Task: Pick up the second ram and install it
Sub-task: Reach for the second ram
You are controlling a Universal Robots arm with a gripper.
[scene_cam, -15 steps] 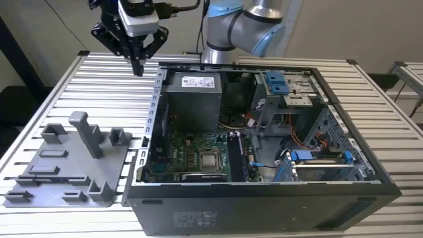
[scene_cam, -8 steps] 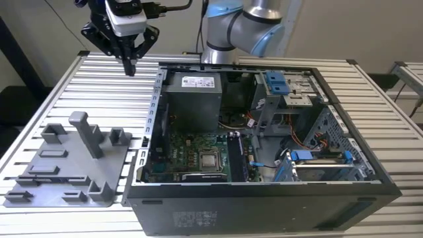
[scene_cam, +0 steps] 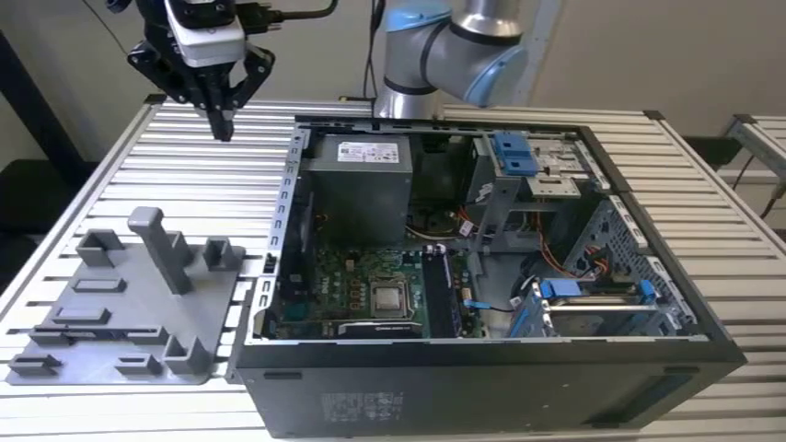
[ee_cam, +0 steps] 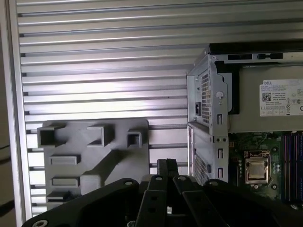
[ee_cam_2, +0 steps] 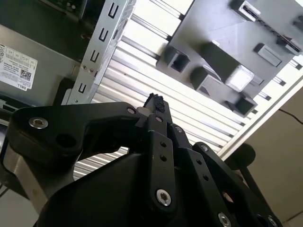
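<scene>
Gripper [scene_cam: 223, 129] clenched on nothing, above the table [scene_cam: 184, 175].
Its fingertips [ee_cam_2: 155, 100] are pressed together and point down at the bare slats, with nothing showing between them. The open case [scene_cam: 491, 387] stands just beside the gripper, its corner post close to the fingers in both wrist views. The grey tray [scene_cam: 135, 304] lies on the table below and well apart from the gripper. The ram [scene_cam: 105, 329] seems to be the thin dark strip seated on edge in a slot of the tray, though I cannot tell for certain.
</scene>
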